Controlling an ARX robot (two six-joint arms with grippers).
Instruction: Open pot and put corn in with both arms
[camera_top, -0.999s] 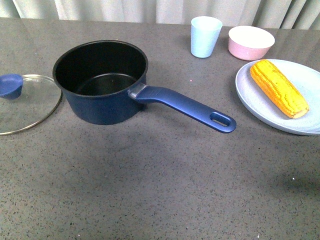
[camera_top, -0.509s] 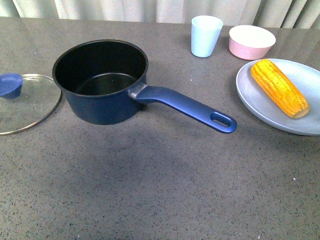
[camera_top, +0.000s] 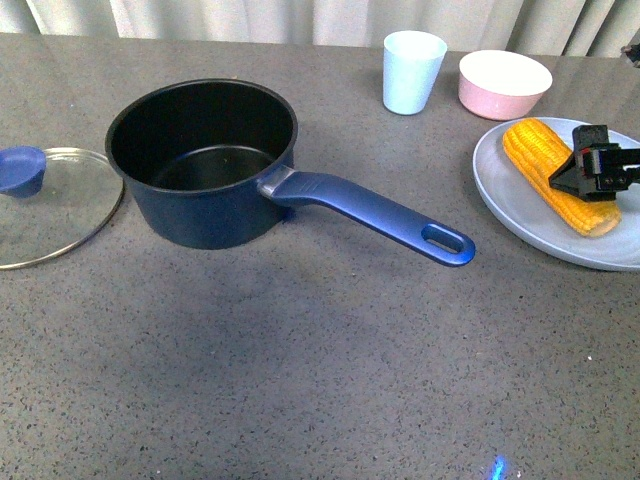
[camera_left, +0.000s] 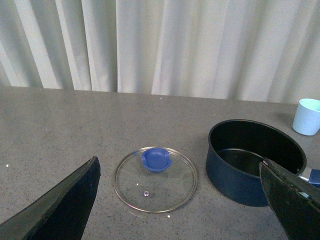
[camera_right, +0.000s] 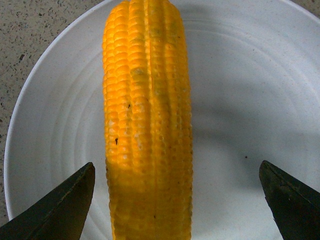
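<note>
– Listing task items first: where does the dark blue saucepan with the black inside (camera_top: 200, 165) stand?
– On the grey speckled surface (camera_top: 300, 360), left of centre, uncovered. Its long blue handle (camera_top: 375, 213) runs out toward the right and lies on the line between the pan's bowl and the pale blue plate (camera_top: 520, 205).
– Glass lid with blue knob (camera_top: 55, 210)?
– Flat on the surface, knob up, just left of the saucepan. The left wrist view shows a narrow gap between them.
– Yellow-orange corn cob (camera_top: 545, 165)?
– Lying on the plate at the right edge, well apart from the saucepan.
– Right end effector (camera_top: 575, 165)?
– Low over the cob, fingers spread wide. In the right wrist view one black fingertip (camera_right: 60, 210) shows on each side of the cob. Whether either touches it, I cannot tell.
– Left end effector (camera_left: 175, 200)?
– Only the left wrist view shows it. Fingers spread apart, gripping nothing, raised above the surface, with lid and saucepan in view beyond them.
– Other items?
– Pale blue cup (camera_top: 413, 72) and pink bowl (camera_top: 504, 84), side by side at the back. The bowl stands just behind the plate, the cup beyond the handle. Pale pleated curtain (camera_left: 150, 45) behind everything.
</note>
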